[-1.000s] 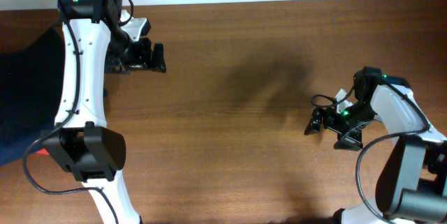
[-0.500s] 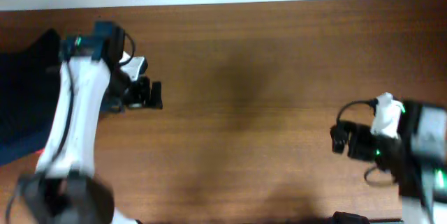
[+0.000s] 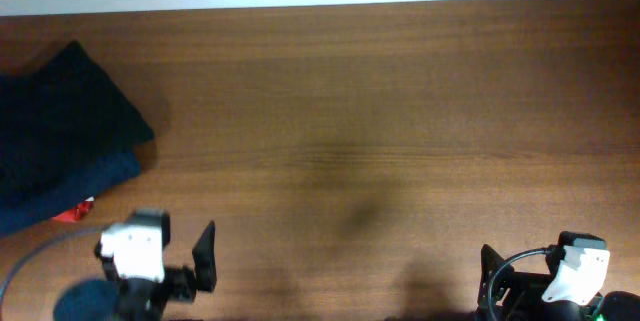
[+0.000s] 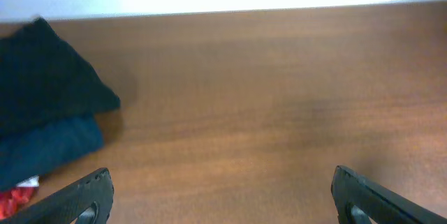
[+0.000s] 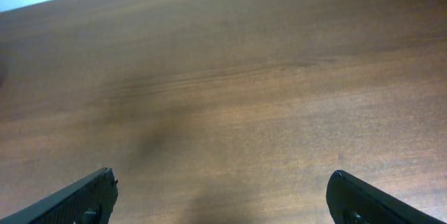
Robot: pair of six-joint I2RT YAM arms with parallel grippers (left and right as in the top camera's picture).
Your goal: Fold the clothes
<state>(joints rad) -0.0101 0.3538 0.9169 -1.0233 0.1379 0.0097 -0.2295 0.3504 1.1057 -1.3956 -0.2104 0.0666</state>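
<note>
The clothes, black shorts [image 3: 65,106], lie folded in a compact pile at the table's far left, on top of a navy blue folded garment [image 3: 75,189]. They also show in the left wrist view [image 4: 42,77], at upper left. My left gripper [image 3: 203,259] is at the front left edge, well short of the pile, open and empty [image 4: 222,185]. My right gripper [image 3: 493,279] is at the front right edge, open and empty [image 5: 222,185], over bare wood.
The brown wooden table [image 3: 380,111] fills the view, with a white wall strip along its far edge. A small red and white item [image 3: 76,210] peeks out beside the navy garment, and also shows in the left wrist view [image 4: 15,197].
Both arms have pulled back from the middle of the table to its front edge. The left arm no longer covers the pile at the left, so the folded black garment shows fully.
</note>
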